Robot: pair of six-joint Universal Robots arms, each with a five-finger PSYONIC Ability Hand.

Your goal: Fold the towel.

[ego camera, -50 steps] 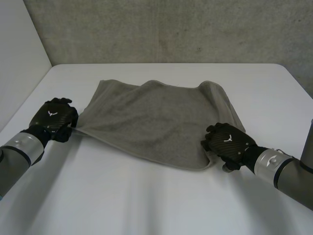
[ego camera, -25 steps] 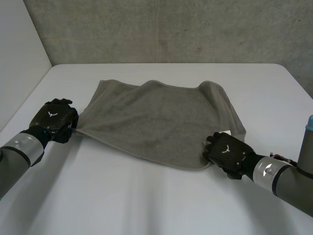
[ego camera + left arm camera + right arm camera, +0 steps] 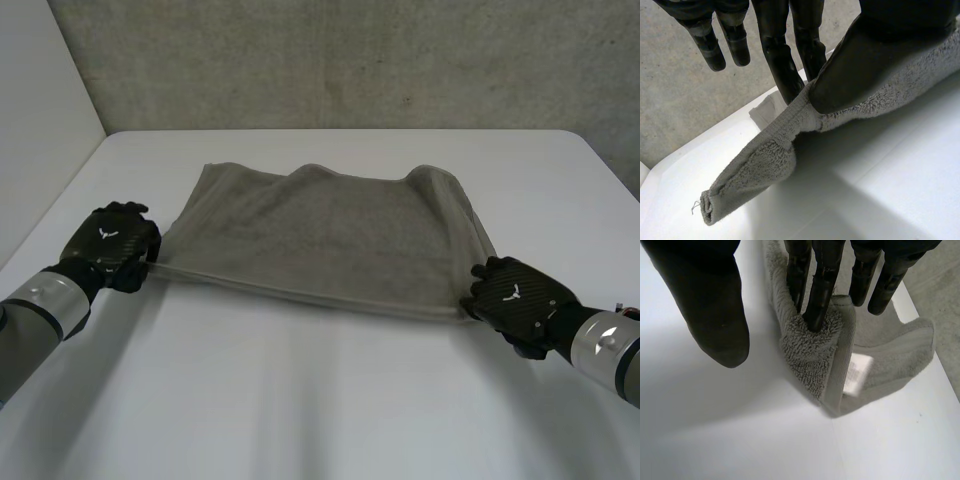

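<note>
A grey towel [image 3: 330,235] lies spread on the white table [image 3: 300,400], its near edge drawn straight between my two hands. My left hand [image 3: 108,245] is at the near left corner. In the left wrist view its thumb [image 3: 855,75] pinches the towel [image 3: 755,170] against a finger, and the corner's tip hangs free past the grip. My right hand [image 3: 515,295] is at the near right corner. There the straight fingers [image 3: 822,285] press down on the bunched towel [image 3: 812,355], with the thumb [image 3: 715,325] standing apart from the cloth. A white label [image 3: 856,372] shows on the folded-over corner.
A grey concrete wall [image 3: 350,60] rises behind the table's far edge and a white wall [image 3: 40,120] stands at the left. The towel's far edge is wavy, with two raised folds.
My right hand has moved to the right with the near right corner, pulling the towel's near edge out straight. The left hand has stayed in place.
</note>
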